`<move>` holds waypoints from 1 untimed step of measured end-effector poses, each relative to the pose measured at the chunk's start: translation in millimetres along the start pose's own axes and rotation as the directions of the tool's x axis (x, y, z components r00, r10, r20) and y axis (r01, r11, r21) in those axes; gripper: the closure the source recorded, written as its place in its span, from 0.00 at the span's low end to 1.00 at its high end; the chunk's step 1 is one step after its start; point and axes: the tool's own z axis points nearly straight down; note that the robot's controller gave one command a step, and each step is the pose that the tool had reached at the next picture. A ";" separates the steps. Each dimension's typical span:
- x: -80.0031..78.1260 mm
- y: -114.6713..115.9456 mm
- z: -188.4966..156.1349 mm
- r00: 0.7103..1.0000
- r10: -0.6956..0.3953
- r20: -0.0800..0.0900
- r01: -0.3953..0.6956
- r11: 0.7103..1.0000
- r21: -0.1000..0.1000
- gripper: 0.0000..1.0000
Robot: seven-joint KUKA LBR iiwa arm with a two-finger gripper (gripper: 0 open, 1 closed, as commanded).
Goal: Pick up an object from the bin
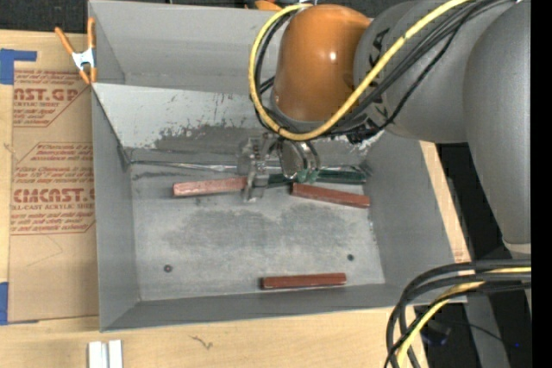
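The grey metal bin has a scuffed floor, and your gripper sits low over its middle, at the right end of a pale red flat stick. You cannot tell whether it is spread or pinching. Just to its right lie a dark green strip and a red-brown flat stick. The orange-covered wrist points down, and the grey arm reaches in from the right. A second red-brown stick lies by the near wall.

Arm: bulky grey casing; glossy orange wrist cover; yellow and black cables (looped); small metal claw.
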 end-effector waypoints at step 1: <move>36.9 -27.9 -101.6 1.000 -0.006 0.000 0.006 1.000 0.003 1.00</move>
